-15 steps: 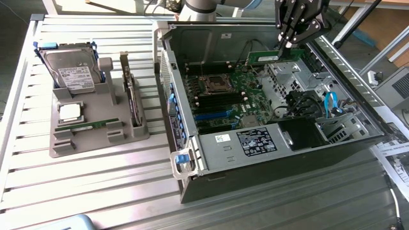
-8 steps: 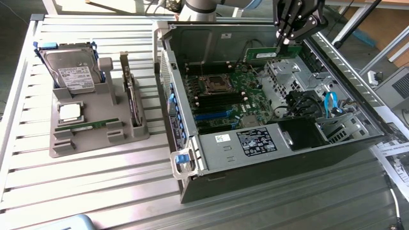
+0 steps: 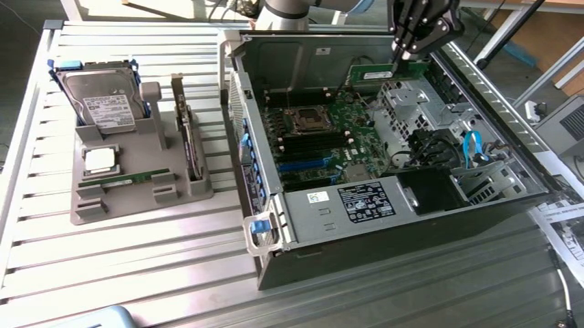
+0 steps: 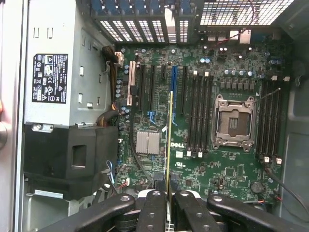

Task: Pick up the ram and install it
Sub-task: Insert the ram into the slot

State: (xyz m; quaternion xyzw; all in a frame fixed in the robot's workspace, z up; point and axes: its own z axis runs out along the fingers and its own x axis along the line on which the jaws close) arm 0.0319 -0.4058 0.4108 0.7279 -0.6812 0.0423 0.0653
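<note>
The ram (image 3: 370, 72), a narrow green board, hangs over the far side of the open computer case (image 3: 273, 225), with my gripper (image 3: 403, 63) shut on it near its middle. In the wrist view the ram (image 4: 170, 140) shows edge-on as a thin line between my black fingers (image 4: 153, 212), with the gripper (image 4: 169, 205) above the motherboard (image 4: 159, 174). It lines up roughly over the blue expansion slot (image 4: 173, 82). The black memory slots (image 4: 200, 116) lie beside the empty CPU socket (image 4: 235, 123), apart from the ram.
On the exterior view's left a grey holder (image 3: 137, 198) carries a hard drive (image 3: 105, 96), an upright expansion card (image 3: 187, 133), a silver CPU chip (image 3: 98, 159) and another green memory stick (image 3: 123, 179). A power supply (image 4: 53, 72) and cables crowd one side of the case.
</note>
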